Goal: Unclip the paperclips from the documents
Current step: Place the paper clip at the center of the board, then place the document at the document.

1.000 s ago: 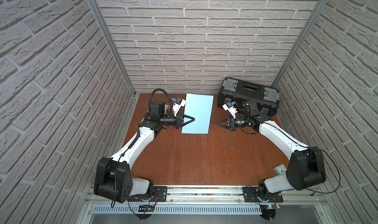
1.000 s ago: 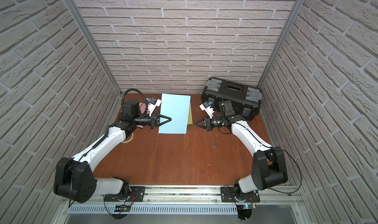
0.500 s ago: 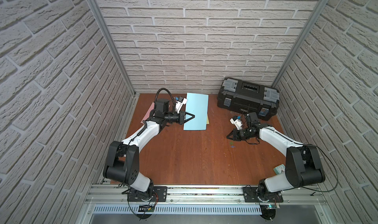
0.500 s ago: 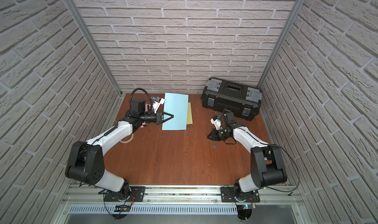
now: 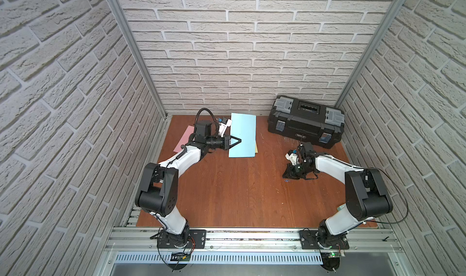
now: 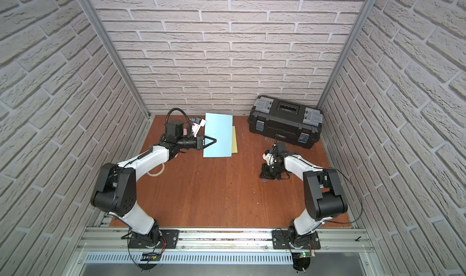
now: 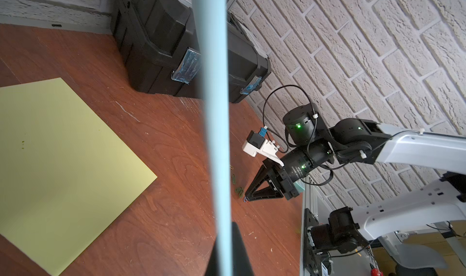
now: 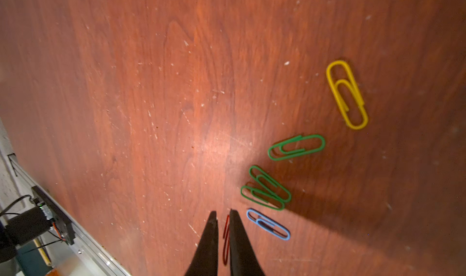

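The left claw (image 5: 239, 140) is clamped on the light blue sheet (image 5: 244, 133) and holds it above the yellow sheet (image 5: 256, 150). The paper looks thin and floppy, so it is best pinched at an edge. The right claw (image 8: 222, 213) is narrowly parted around a red paperclip (image 8: 226, 239), low over the table (image 8: 151, 110). The clip is probably light, springy, slippery wire.

White brick-pattern walls (image 5: 239, 47) enclose a scuffed reddish wooden tabletop (image 5: 239, 191); black toolbox (image 5: 302, 126) at the back
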